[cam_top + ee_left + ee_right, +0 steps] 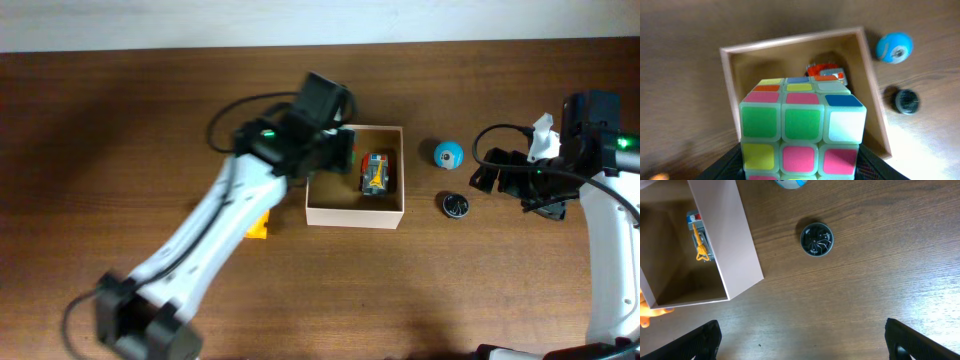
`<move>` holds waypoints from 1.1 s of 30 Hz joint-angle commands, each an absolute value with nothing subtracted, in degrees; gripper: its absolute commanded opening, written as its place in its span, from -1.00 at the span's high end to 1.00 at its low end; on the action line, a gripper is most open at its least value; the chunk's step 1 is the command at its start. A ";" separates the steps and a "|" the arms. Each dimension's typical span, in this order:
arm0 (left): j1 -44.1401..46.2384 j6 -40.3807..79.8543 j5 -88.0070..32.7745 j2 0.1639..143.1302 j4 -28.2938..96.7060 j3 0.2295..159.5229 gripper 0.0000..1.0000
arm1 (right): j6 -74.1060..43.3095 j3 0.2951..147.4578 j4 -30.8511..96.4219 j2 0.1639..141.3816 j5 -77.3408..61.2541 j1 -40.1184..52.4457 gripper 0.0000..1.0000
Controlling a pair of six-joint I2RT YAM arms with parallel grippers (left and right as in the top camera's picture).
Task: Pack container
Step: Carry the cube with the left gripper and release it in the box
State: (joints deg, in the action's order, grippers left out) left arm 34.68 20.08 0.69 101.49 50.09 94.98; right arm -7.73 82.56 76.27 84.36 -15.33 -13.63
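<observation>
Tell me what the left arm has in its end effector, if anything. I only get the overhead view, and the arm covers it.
Observer: In the left wrist view, the left end effector grips a puzzle cube with green, pink, yellow and white tiles, held above the box.
Operator: What is the dark disc right of the box? It is just a blot for me.
Observer: The right wrist view shows the dark disc as a round piece with curved vanes inside, like a tiny fan.
Operator: Is the right end effector open?
Observer: Yes. In the right wrist view the right end effector has its fingers wide apart, with only bare wood between them.
</observation>
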 commanded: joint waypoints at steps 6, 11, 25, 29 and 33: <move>35.94 26.30 8.49 115.59 45.58 94.61 0.41 | -7.97 83.53 76.34 84.40 -15.88 -13.89 -0.97; 35.55 26.30 11.92 118.10 44.53 94.61 0.40 | -7.97 83.53 76.34 84.40 -15.88 -13.89 -0.97; 35.46 26.26 13.30 117.10 48.18 98.56 -0.98 | -7.97 83.53 76.55 84.40 -15.88 -13.89 -0.97; 35.46 26.28 13.17 113.93 53.39 103.22 -0.98 | -7.97 83.53 76.58 84.40 -15.88 -13.89 -0.97; 35.48 26.06 9.52 110.39 55.44 104.57 -1.00 | -7.97 83.53 76.55 84.40 -15.88 -13.89 -0.97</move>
State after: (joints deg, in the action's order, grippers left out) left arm 35.86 26.00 12.23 116.57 54.46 102.04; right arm -7.70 82.56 76.49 84.38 -15.33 -13.65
